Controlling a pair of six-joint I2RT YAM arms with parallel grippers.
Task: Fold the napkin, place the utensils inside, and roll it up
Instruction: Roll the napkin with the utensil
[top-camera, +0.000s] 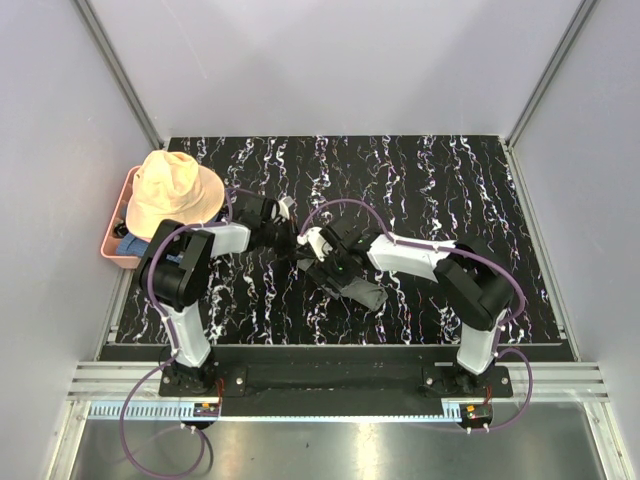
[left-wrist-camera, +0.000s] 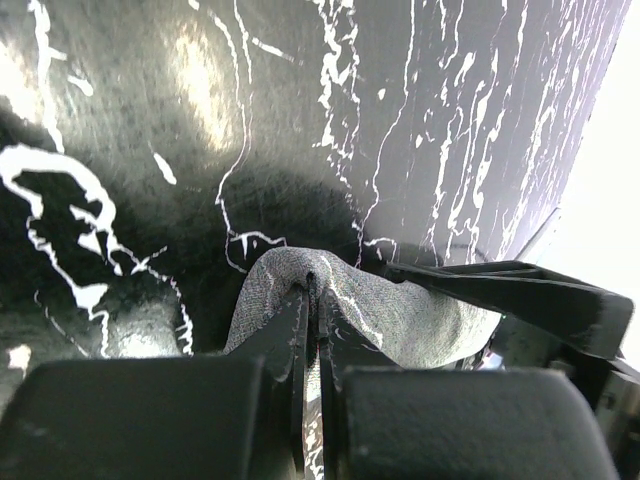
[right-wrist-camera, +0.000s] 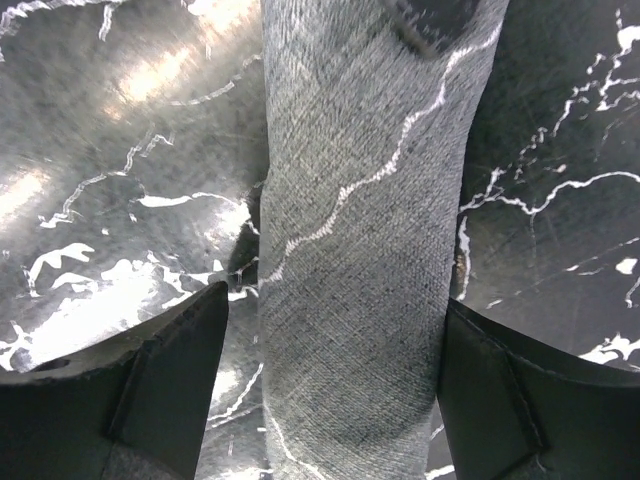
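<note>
I judge we are in the last step, the rolling, and close to its end: the napkin (right-wrist-camera: 360, 200) lies as a narrow grey tube on the black marbled table (top-camera: 450, 180), just in front of where the two arms meet, near the middle of the near half. The left gripper (left-wrist-camera: 312, 295) is clamped shut on a bunched end of the cloth, a fold of fabric pinched between its fingers. The right gripper (right-wrist-camera: 335, 300) stands wide apart, one finger on either side of the roll and holding nothing; I cannot tell whether its pads brush the cloth. I see no utensils anywhere, so I take them to be wrapped inside, though I cannot confirm it. The next move, as I read it, calls for the right hand to press or close on the tube so it does not spring loose, then for the left to let go of the end without dragging it. The cloth itself is a coarse mid-grey weave, soft, the roll fairly even along its length but slack and puckered at the pinched end.
</note>
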